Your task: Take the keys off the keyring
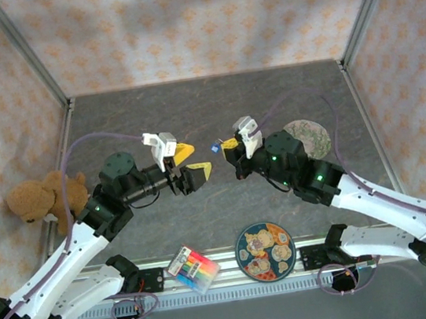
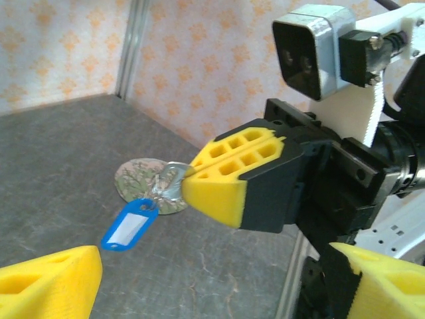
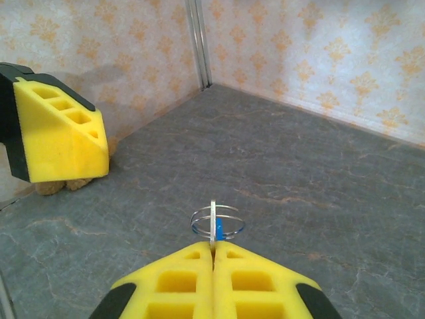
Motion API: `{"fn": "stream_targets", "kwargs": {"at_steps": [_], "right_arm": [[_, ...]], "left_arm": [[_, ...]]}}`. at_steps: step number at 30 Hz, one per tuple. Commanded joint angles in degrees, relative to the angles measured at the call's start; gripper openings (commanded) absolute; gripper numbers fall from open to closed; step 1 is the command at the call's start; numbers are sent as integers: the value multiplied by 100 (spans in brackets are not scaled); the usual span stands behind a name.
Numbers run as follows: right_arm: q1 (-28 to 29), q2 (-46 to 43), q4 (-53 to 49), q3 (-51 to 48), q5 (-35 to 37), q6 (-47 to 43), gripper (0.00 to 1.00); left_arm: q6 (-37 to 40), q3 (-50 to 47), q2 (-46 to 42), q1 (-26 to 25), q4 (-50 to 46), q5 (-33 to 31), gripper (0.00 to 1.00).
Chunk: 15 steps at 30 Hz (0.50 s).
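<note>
Yellow-tipped, the right pincer (image 1: 228, 144) from above carries the blue keyring (image 1: 216, 148) over the worktop (image 1: 190, 107); the left pincer (image 1: 193, 163) gapes wide beside it. Left wrist: silvery keys (image 2: 171, 181) pinched in the right pincer, keyring dangling below. Right wrist: wire loops (image 3: 216, 222) protrude from its closed tips.

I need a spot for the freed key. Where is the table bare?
Bare: the far table beyond the left claw and the right claw gripping the key, and the middle patch between the arms, beyond the plate. Crowded: the near edge with plate and colourful box, teddy bear left, round coaster right.
</note>
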Motion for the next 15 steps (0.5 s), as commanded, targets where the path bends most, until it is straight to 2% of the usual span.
{"fn": "stream_targets", "kwargs": {"at_steps": [1,7,15], "right_arm": [[-42,47,72,297,-245,233,0],[-47,151,-101,528,-371,392,0],[-42,272,-70,636,-660,515,0]], "left_arm": [[-369,359,131,68,260,532,85],[-663,535,282,242,293,805,90],[-681,616,407,250,267,844,90]]}}
